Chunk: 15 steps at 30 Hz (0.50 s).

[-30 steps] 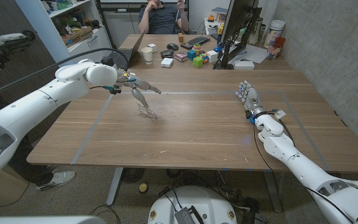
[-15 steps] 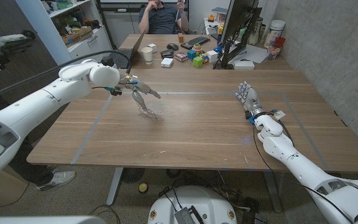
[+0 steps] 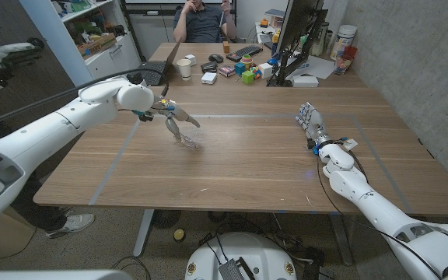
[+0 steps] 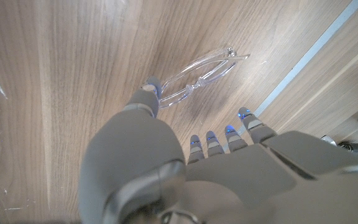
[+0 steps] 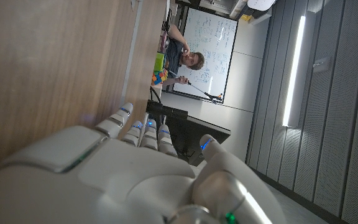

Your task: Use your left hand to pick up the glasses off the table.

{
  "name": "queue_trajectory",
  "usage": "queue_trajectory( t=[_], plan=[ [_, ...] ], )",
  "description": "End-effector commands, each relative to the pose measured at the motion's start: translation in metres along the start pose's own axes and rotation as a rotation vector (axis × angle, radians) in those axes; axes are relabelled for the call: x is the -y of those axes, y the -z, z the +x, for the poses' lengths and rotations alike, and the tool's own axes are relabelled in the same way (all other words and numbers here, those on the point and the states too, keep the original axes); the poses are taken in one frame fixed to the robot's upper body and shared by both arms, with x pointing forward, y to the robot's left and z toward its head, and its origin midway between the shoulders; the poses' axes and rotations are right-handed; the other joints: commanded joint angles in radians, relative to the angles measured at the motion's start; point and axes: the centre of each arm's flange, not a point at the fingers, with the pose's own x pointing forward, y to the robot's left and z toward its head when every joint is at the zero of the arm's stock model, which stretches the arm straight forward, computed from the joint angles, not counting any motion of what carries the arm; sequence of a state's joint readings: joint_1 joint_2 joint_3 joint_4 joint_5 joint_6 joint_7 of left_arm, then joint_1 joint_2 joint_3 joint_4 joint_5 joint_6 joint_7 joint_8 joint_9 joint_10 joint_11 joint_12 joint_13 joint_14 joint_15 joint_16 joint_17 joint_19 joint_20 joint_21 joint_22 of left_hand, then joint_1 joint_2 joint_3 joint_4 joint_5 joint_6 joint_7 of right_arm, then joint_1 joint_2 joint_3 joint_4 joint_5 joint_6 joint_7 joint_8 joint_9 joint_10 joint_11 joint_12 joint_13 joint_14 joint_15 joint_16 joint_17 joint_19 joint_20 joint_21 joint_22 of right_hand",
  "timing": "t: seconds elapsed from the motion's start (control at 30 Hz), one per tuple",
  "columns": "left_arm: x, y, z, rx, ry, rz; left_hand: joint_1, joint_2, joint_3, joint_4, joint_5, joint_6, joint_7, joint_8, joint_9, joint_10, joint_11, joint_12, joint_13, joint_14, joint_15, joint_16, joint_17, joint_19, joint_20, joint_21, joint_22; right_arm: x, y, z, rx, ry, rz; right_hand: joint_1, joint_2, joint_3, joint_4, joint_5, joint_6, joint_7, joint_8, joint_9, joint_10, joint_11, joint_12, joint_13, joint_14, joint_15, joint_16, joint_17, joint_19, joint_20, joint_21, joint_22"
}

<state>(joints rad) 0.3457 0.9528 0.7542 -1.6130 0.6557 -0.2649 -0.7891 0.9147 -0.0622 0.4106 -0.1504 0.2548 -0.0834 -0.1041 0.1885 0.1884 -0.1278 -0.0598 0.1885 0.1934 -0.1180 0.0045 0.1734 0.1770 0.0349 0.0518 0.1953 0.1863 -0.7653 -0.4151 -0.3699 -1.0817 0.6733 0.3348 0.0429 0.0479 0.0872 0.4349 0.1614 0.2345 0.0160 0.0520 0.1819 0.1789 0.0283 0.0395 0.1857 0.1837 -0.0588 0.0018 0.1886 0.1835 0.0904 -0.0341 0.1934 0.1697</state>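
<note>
Left wrist view: left hand (image 4: 185, 168) poised over the glasses (image 4: 194, 76), fingers apart, thumb tip touching or just beside the near lens rim, other fingertips (image 4: 229, 132) a little short of the frame, nothing held yet. Glasses lying on the bare wooden table (image 4: 61, 81), clear-framed, temples folded, just beside a pale tape line (image 4: 303, 74) on the wood. Head view: same left hand (image 3: 171, 115) reaching down at the glasses (image 3: 187, 141), mid-table.

Likely trouble: thin, slick, see-through frame skidding away from the thumb if pushed, not pinched; fingers closing short of the frame and catching nothing; a lens squeezed hard enough to twist.

Farther from the glasses: right hand (image 3: 310, 122) well apart, standing on edge, fingers straight and together, holding nothing. Beyond the glasses, at the far end: laptop (image 3: 162, 66), paper cup (image 3: 184, 68), coloured blocks (image 3: 247, 72), monitor (image 3: 298, 35), a seated person (image 3: 201, 19). Nothing between hand and glasses.
</note>
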Motion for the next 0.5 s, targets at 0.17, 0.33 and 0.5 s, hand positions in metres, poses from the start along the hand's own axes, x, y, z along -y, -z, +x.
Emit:
queue_trajectory(
  t=[0.17, 0.33, 0.5],
  plan=[
    [0.018, -0.014, 0.003, -0.115, -0.014, 0.147, 0.016, 0.016, -0.015, 0.008, -0.019, -0.068, 0.011, -0.011, 0.002, -0.067, 0.005, -0.005, 0.006, -0.055, 0.003, 0.001, 0.003, -0.033, 0.004, -0.001, 0.004, 0.002, -0.002, -0.001, 0.005, 0.013, -0.004, -0.008, 0.059, 0.006, 0.001, 0.007, 0.010, 0.006, 0.010, 0.003, 0.010, 0.004, 0.009, 0.002, 0.010, 0.000, 0.006, 0.002, 0.015, -0.012, 0.007, 0.003],
    [0.026, -0.008, 0.004, -0.136, -0.049, 0.128, 0.014, 0.025, -0.018, 0.014, -0.022, -0.070, 0.016, -0.006, 0.003, -0.063, 0.008, 0.002, 0.006, -0.048, 0.001, 0.008, 0.004, -0.028, 0.009, 0.004, 0.005, 0.003, -0.005, -0.002, 0.010, 0.019, -0.011, -0.008, 0.059, 0.006, 0.001, 0.007, 0.013, 0.007, 0.011, 0.003, 0.014, 0.005, 0.010, 0.002, 0.011, 0.001, 0.006, 0.001, 0.016, -0.011, 0.007, 0.003],
    [0.037, -0.003, 0.010, -0.118, -0.058, 0.073, 0.011, 0.033, -0.025, 0.020, -0.024, -0.062, 0.022, 0.001, 0.003, -0.053, 0.007, 0.010, 0.006, -0.038, -0.003, 0.014, 0.003, -0.005, 0.013, 0.015, 0.005, 0.002, -0.008, -0.001, 0.012, 0.017, -0.019, -0.008, 0.058, 0.006, 0.001, 0.007, 0.015, 0.007, 0.011, 0.003, 0.015, 0.004, 0.010, 0.002, 0.013, 0.001, 0.006, 0.001, 0.017, -0.011, 0.007, 0.003]
  ],
)
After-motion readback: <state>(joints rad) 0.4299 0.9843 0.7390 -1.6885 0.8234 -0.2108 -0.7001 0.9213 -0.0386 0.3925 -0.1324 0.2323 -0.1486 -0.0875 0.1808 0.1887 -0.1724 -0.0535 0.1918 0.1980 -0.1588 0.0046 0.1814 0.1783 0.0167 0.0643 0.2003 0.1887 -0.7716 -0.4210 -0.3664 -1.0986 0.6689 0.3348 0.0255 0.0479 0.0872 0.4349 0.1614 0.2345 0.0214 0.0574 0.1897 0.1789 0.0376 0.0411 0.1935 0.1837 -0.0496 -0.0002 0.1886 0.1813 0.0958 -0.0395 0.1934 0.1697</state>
